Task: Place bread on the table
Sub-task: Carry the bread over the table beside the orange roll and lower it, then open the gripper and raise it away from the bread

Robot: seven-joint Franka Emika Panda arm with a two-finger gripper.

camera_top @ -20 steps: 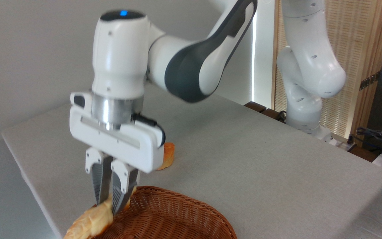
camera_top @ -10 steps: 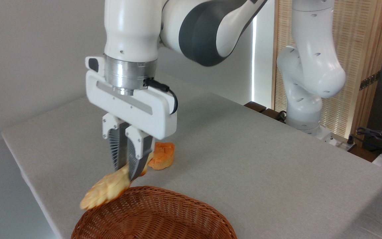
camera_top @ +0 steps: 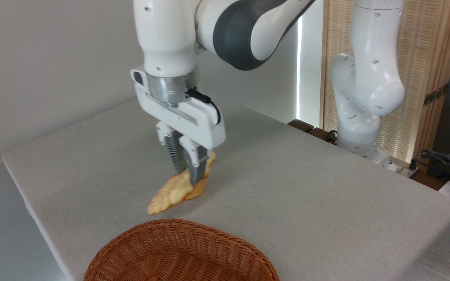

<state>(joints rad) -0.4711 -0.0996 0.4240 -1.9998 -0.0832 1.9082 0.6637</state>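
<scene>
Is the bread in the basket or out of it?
Out. The gripper holds the bread over the table, behind the basket.

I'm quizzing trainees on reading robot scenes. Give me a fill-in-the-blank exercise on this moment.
1. The gripper is shut on the ____.
2. The wicker basket near the front edge looks ____ inside.
3. The bread hangs over the grey ____, not over the basket.

Missing words: bread; empty; table
</scene>
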